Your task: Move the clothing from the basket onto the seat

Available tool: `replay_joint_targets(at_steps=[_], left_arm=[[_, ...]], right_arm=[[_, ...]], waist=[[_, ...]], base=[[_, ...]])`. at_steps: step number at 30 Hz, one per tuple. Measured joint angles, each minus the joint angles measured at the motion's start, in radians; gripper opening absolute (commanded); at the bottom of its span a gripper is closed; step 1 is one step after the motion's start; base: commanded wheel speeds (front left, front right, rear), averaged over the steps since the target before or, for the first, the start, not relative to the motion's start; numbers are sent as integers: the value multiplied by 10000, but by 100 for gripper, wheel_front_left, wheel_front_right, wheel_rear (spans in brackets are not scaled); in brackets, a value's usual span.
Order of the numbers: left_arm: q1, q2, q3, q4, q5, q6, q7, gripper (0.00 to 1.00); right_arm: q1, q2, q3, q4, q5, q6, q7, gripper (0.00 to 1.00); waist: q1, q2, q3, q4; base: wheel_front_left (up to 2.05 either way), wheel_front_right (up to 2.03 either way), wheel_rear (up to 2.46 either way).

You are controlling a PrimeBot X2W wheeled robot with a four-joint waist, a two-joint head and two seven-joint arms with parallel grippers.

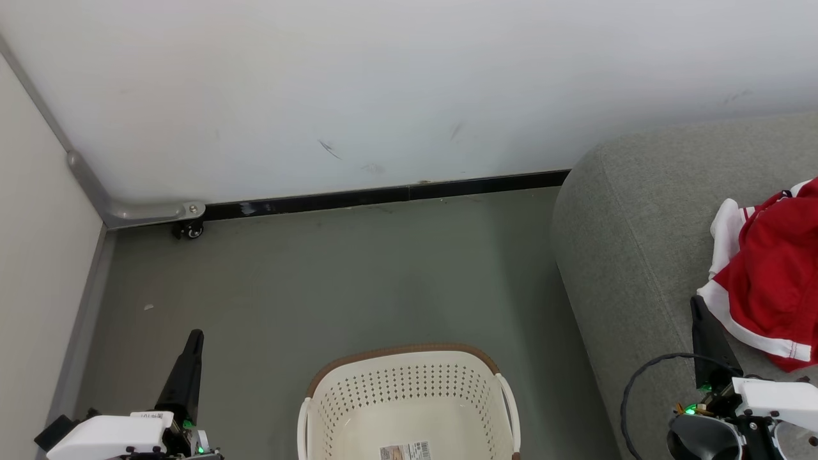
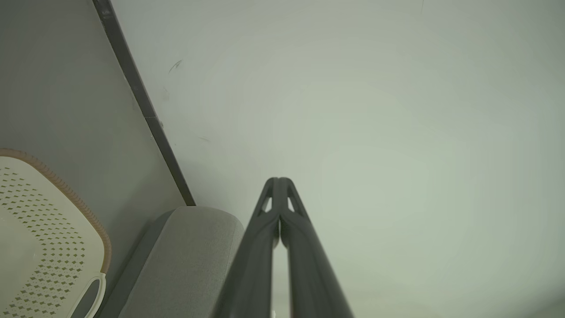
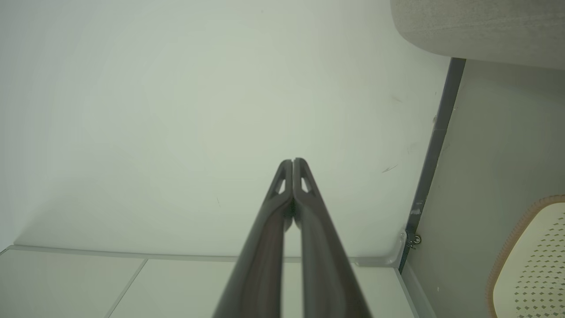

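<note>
Wall point(image 1: 383, 83): white, marked by a few dark scuffs.
Baseboard point(image 1: 383, 193): black strip along the wall's foot.
Floor point(image 1: 332, 287): dull grey-green, with one small pale speck point(image 1: 148, 307) at left.
Partition point(image 1: 32, 255): pale panel at left, edged by a grey metal frame point(image 1: 153, 211).
Caster point(image 1: 190, 230): small black wheel under the frame's foot, in the corner.

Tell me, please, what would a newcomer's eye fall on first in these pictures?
The bright red and white clothing lies bunched on the grey seat at the right of the head view, the one strong colour there. Below centre, the cream basket stands on the floor, the part of its bottom in view bare but for a label. The left gripper and right gripper rest shut at the lower corners.
</note>
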Motion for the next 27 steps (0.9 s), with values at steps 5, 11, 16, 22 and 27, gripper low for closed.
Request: replay_joint_targets(at_steps=[5,11,16,22,27], left_arm=[[0,0,0,0,0,0,-2,0],[0,0,0,0,0,-2,-2,0],[0,0,-2,0,0,-2,-2,0],[0,0,-2,0,0,-2,-2,0],[0,0,-2,0,0,-2,-2,0]], right_arm=[[0,0,-2,6,0,0,0,0],[-1,0,-6,8,0,0,0,0],[-1,0,-10,10,0,0,0,0],[-2,0,-13,12,0,0,2,0],[-2,2,-17,13,0,0,25,0]], waist=[[0,0,0,0],[-1,0,1,-1],[-1,0,1,-1],[-1,0,1,-1],[-2,0,1,-1]], base=[[0,0,0],[0,0,0],[0,0,0],[0,0,0],[0,0,0]])
